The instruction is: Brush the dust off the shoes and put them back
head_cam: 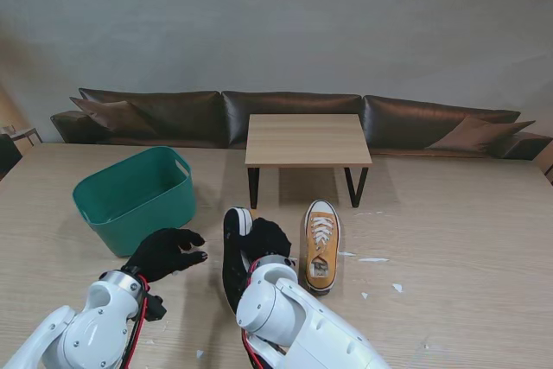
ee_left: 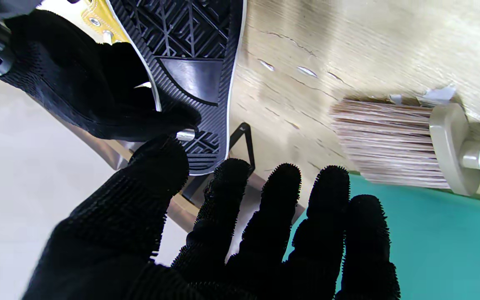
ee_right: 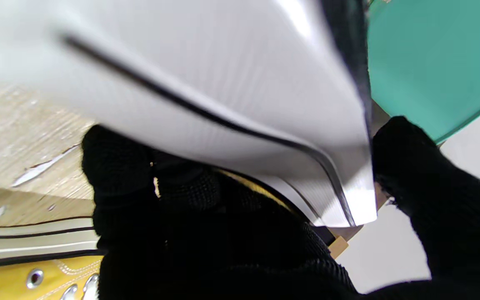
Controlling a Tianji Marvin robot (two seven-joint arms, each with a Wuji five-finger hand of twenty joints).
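The right hand (head_cam: 266,239) is clamped on the tilted shoe (head_cam: 235,257), which stands on its edge near the desk's middle with the black patterned sole turned toward the left hand (head_cam: 164,252). In the right wrist view the fingers wrap the white rubber sidewall while the thumb (ee_right: 431,196) presses the sole edge. The left hand is released, fingers spread, holding nothing, and hovers just beside the sole at about 9 o'clock from it.

The second shoe (head_cam: 321,244) — mustard canvas, white laces and toe cap — sits upright on the desk at 3 o'clock from the held one, close beside it.

I judge these sneakers light, with a stiff, grippy rubber sole and soft canvas that would crumple if squeezed; the firmest hold is across the sidewall and sole near the midfoot, as now, rather than on the canvas.

The brush (ee_left: 406,146), with pale bristles and a beige ferrule, shows only in the left wrist view, lying on the desk beside the green tub (head_cam: 130,196) — it is not being held.

The desk (head_cam: 449,239) is pale wood-grain, flecked with white scraps at 4 o'clock from the shoes. Beyond stand a small wooden table (head_cam: 307,140) on black legs and a dark leather sofa (head_cam: 285,114) against a grey wall.
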